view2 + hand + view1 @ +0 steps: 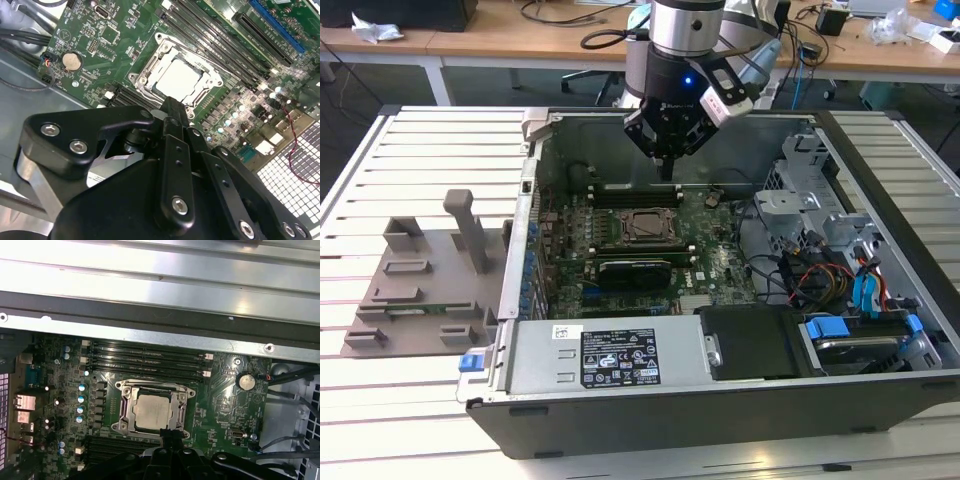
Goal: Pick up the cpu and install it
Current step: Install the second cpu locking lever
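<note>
The cpu (177,80) (152,412), a flat square chip with a silvery top, lies inside the metal socket frame (125,410) on the green motherboard (720,265). In the exterior view the socket with the cpu (645,226) sits mid-board in the open computer case. My gripper (667,170) hangs above the board, just behind the socket toward the case's rear wall. Its black fingertips (175,107) (170,434) are pressed together with nothing between them, a short way from the cpu's edge and apart from it.
A long black expansion card (635,270) lies in front of the socket. Memory slots (150,362) run along its far side. The case's metal walls (535,200), drive cage (810,190), cables (820,275) and power supply (610,355) surround the board. A grey fixture (420,280) stands at the exterior view's left.
</note>
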`<state>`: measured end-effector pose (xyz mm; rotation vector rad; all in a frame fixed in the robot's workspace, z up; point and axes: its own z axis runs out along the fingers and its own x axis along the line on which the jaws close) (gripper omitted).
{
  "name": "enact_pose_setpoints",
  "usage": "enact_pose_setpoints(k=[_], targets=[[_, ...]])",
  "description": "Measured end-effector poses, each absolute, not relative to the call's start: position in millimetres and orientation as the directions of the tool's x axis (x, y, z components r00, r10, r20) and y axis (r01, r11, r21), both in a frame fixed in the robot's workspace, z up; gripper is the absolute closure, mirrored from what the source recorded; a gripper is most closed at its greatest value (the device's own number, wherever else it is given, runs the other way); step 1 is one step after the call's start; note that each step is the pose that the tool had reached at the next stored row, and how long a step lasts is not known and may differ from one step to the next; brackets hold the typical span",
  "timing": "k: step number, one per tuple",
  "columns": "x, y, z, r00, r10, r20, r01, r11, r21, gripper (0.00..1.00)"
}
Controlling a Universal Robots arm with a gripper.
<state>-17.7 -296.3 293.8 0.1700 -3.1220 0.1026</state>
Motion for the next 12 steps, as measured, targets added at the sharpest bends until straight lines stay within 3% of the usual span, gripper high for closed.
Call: enact_pose_setpoints(k=[8, 11, 12], targets=[[-17.7, -298.0, 293.8, -0.994, -0.108, 0.017, -0.109, 0.992, -0.063, 0.89], [-17.8, -302.2, 293.5, -0.994, -0.109, 0.013, -0.109, 0.994, -0.032, 0.89], [-17.8, -305.1, 293.4, -0.994, -0.109, 0.010, -0.109, 0.994, 0.002, 0.89]])
